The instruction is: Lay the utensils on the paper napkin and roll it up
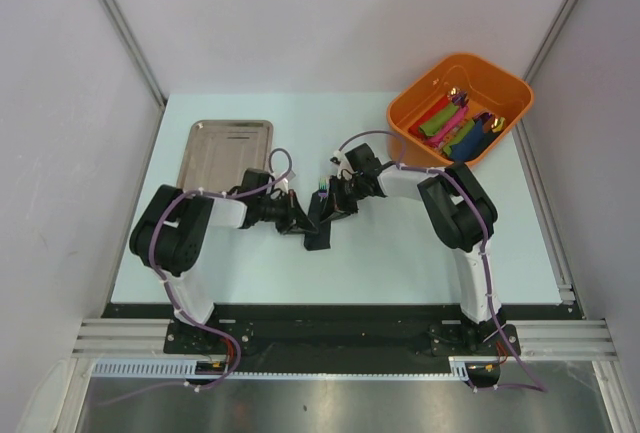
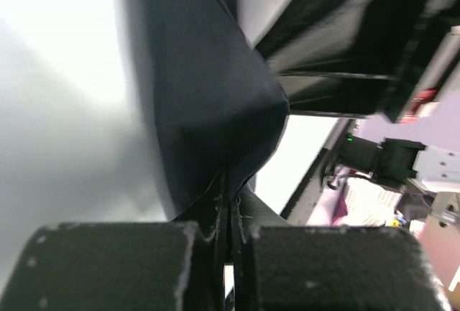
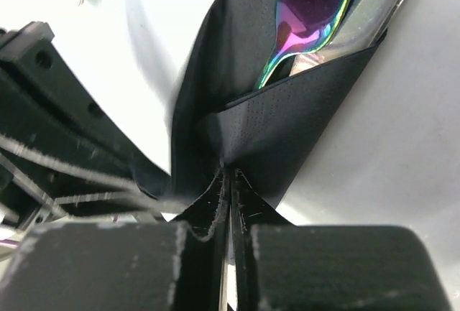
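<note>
Clamped by left gripper (image 2: 228, 200) and right gripper (image 3: 230, 182), the thin black paper napkin (image 3: 287, 131) could be torn by opposed pulling, and the iridescent metal utensils (image 3: 310, 9) just beyond the right gripper spilled.

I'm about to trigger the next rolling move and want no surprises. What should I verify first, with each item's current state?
1. Left claw pinches the paper napkin: ok.
2. Right claw pinches the same napkin: ok.
3. Utensils sit inside the napkin's fold: ok.
4. Roll finished: not ok, the napkin is only loosely folded.
5. Napkin free of tears: cannot tell.
</note>
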Robot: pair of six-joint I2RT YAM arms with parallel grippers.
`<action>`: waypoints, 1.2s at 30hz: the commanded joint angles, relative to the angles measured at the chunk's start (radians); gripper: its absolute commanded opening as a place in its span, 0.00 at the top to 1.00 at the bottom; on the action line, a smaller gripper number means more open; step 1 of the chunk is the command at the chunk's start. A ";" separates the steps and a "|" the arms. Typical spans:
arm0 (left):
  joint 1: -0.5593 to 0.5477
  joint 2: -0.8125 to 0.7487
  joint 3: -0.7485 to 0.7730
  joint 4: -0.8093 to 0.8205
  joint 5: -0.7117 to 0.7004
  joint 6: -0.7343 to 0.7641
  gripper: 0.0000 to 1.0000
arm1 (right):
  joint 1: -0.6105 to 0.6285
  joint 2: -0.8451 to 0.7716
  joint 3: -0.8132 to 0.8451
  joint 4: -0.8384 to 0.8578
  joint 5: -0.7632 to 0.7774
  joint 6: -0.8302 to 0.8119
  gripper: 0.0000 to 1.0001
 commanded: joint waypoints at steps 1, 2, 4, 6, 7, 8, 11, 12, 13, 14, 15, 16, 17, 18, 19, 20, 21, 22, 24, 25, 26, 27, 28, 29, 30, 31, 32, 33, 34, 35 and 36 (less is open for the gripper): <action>-0.047 -0.046 0.006 0.114 0.050 -0.079 1.00 | 0.016 0.026 -0.020 -0.010 0.054 -0.025 1.00; -0.052 -0.039 0.007 0.121 0.050 -0.086 1.00 | 0.016 0.024 -0.020 -0.013 0.056 -0.025 1.00; -0.062 -0.029 0.009 0.151 0.056 -0.107 1.00 | 0.016 0.023 -0.024 -0.014 0.057 -0.023 1.00; -0.069 -0.009 0.010 0.173 0.061 -0.133 1.00 | 0.016 0.021 -0.026 -0.017 0.059 -0.025 1.00; -0.076 -0.004 0.012 0.194 0.061 -0.141 1.00 | 0.018 0.020 -0.024 -0.017 0.060 -0.026 1.00; -0.079 0.000 0.015 0.202 0.059 -0.147 1.00 | 0.016 0.020 -0.024 -0.019 0.062 -0.026 1.00; -0.095 0.022 0.021 0.243 0.055 -0.175 1.00 | 0.016 0.020 -0.023 -0.022 0.060 -0.025 1.00; -0.098 0.028 0.025 0.245 0.053 -0.179 1.00 | 0.018 0.023 -0.021 -0.022 0.062 -0.025 1.00; -0.105 0.042 0.029 0.259 0.050 -0.182 1.00 | 0.016 0.023 -0.021 -0.022 0.060 -0.022 1.00; -0.108 0.048 0.030 0.262 0.046 -0.184 1.00 | 0.018 0.023 -0.021 -0.020 0.062 -0.022 1.00; -0.112 0.056 0.029 0.260 0.044 -0.184 1.00 | 0.018 0.023 -0.021 -0.020 0.062 -0.020 1.00; -0.115 0.074 0.029 0.266 0.041 -0.185 1.00 | 0.016 0.023 -0.021 -0.022 0.062 -0.020 1.00; -0.115 0.082 0.027 0.271 0.038 -0.188 1.00 | 0.016 0.021 -0.021 -0.024 0.060 -0.020 1.00; -0.115 0.089 0.026 0.273 0.036 -0.185 1.00 | 0.016 0.020 -0.021 -0.025 0.060 -0.022 1.00; -0.115 0.094 0.026 0.270 0.032 -0.181 1.00 | 0.018 0.017 -0.020 -0.028 0.057 -0.022 1.00; -0.115 0.109 0.026 0.268 0.024 -0.176 1.00 | 0.018 0.015 -0.018 -0.031 0.059 -0.022 1.00; -0.115 0.115 0.024 0.273 0.023 -0.175 1.00 | 0.018 0.013 -0.017 -0.036 0.059 -0.026 1.00; -0.115 0.120 0.024 0.273 0.021 -0.175 1.00 | 0.018 0.007 -0.014 -0.046 0.060 -0.030 1.00; -0.115 0.135 0.022 0.270 0.015 -0.173 1.00 | 0.015 0.000 -0.002 -0.063 0.065 -0.045 0.97; -0.115 0.142 0.022 0.268 0.015 -0.170 1.00 | 0.015 -0.014 0.005 -0.088 0.071 -0.052 0.97; -0.115 0.146 0.024 0.262 0.012 -0.162 1.00 | 0.012 -0.020 0.018 -0.102 0.077 -0.059 0.96; -0.115 0.149 0.024 0.245 0.001 -0.156 1.00 | 0.010 -0.029 0.026 -0.115 0.089 -0.077 0.95; -0.115 0.151 0.029 0.227 -0.007 -0.149 1.00 | 0.007 -0.039 0.037 -0.151 0.094 -0.083 0.94; -0.115 0.155 0.030 0.210 -0.014 -0.133 1.00 | 0.004 -0.055 0.049 -0.171 0.102 -0.094 0.94; -0.115 0.155 0.029 0.198 -0.019 -0.129 1.00 | -0.001 -0.065 0.073 -0.206 0.117 -0.109 0.94; -0.115 0.158 0.027 0.194 -0.023 -0.127 1.00 | -0.004 -0.075 0.084 -0.218 0.122 -0.117 0.93; -0.115 0.160 0.027 0.190 -0.025 -0.121 1.00 | -0.007 -0.097 0.095 -0.229 0.128 -0.122 0.93; -0.115 0.162 0.026 0.188 -0.027 -0.119 1.00 | -0.011 -0.109 0.107 -0.243 0.137 -0.126 0.93; -0.115 0.160 0.026 0.184 -0.031 -0.113 1.00 | -0.017 -0.120 0.114 -0.249 0.142 -0.135 0.93; -0.115 0.160 0.026 0.176 -0.034 -0.109 1.00 | -0.019 -0.137 0.118 -0.254 0.149 -0.138 0.93; -0.115 0.159 0.029 0.171 -0.040 -0.106 1.00 | -0.025 -0.144 0.123 -0.260 0.152 -0.142 0.92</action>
